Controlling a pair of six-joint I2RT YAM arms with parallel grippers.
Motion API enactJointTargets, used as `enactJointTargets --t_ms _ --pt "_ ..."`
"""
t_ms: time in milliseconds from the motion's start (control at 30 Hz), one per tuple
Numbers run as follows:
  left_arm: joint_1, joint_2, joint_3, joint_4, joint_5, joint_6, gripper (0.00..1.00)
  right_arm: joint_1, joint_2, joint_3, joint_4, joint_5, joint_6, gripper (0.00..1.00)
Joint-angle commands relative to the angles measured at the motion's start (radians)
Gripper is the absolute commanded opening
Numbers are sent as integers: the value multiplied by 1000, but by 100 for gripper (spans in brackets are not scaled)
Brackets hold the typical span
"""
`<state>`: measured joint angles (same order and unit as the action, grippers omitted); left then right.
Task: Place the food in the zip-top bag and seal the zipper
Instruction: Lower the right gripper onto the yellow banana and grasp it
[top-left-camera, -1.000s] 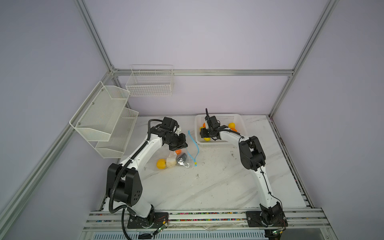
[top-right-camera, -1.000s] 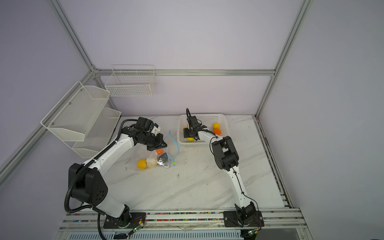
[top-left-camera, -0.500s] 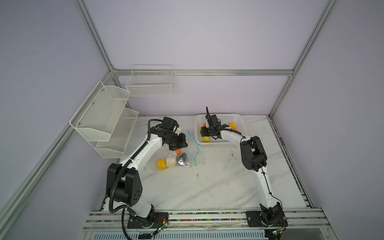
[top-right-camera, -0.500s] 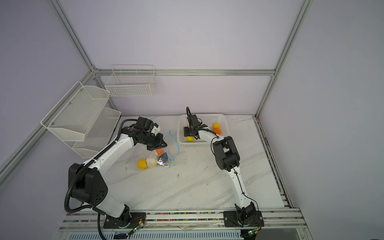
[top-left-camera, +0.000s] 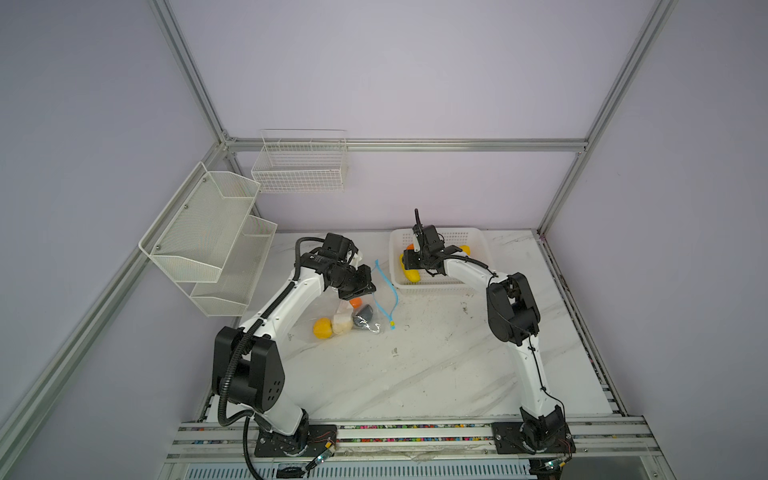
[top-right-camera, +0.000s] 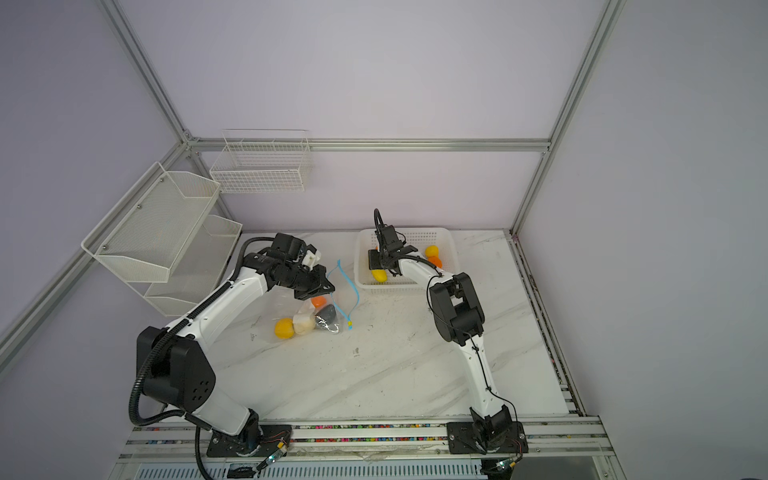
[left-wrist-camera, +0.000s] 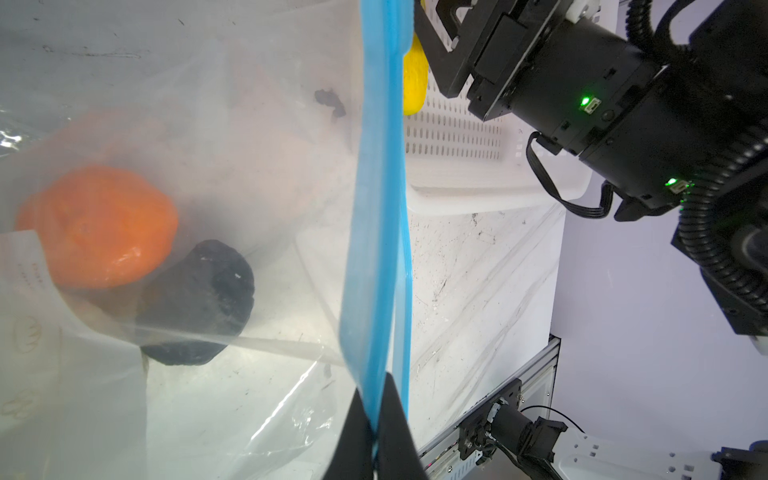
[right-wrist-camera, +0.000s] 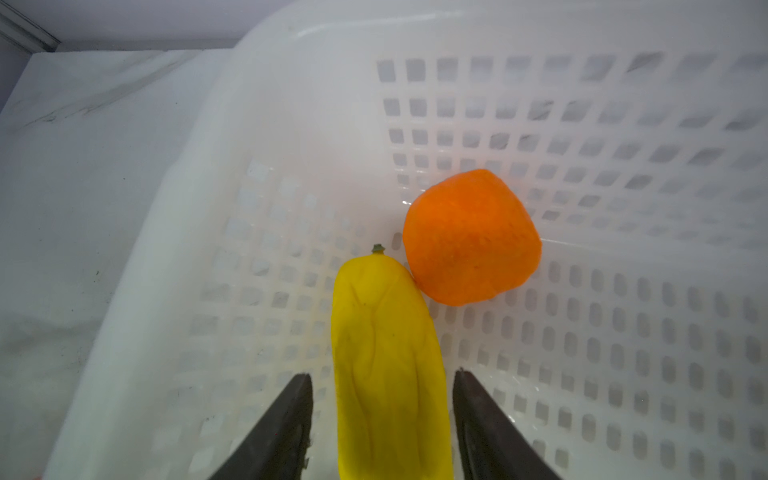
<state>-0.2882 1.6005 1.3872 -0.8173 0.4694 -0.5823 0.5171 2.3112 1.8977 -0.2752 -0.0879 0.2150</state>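
The clear zip-top bag (top-left-camera: 376, 309) lies left of centre on the marble table and holds an orange ball (left-wrist-camera: 99, 226), a black lump (left-wrist-camera: 199, 303), a cream ball (top-left-camera: 342, 325) and a yellow-orange ball (top-left-camera: 323, 328). My left gripper (left-wrist-camera: 375, 415) is shut on the light-blue zipper (left-wrist-camera: 376, 208) and holds that edge up off the table. The slider tab (top-left-camera: 392, 324) hangs at the strip's near end. My right gripper (right-wrist-camera: 382, 374) is open inside the white basket (right-wrist-camera: 623, 166). Its fingers straddle the long yellow piece (right-wrist-camera: 386, 332) with gaps on both sides. An orange ball (right-wrist-camera: 469, 237) touches that piece.
A yellow fruit (top-right-camera: 431, 251) and an orange one (top-right-camera: 434, 262) sit in the basket's right part. White mesh shelves (top-left-camera: 208, 237) hang on the left wall and a wire basket (top-left-camera: 299, 166) on the back wall. Aluminium frame posts stand at the table's corners.
The right gripper has shifted slightly within the basket, over the long yellow piece. The left arm and the bag have not visibly moved.
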Motion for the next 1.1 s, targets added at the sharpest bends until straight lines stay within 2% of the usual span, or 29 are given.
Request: enactJointTargets --t_ms 0,167,467,900,1067 --pt "6 -25 52 29 25 14 0 4 -22 -2 -42 -11 -44 60" --pt "7 -29 57 30 22 9 0 5 24 35 -104 24 -71 66" --pt "6 -24 56 32 23 10 0 5 67 68 -110 22 -69 65" --pt "7 -6 71 32 27 15 0 4 69 81 -109 29 -71 52" --pt "9 -4 76 32 28 16 0 3 60 81 -110 34 -72 51"
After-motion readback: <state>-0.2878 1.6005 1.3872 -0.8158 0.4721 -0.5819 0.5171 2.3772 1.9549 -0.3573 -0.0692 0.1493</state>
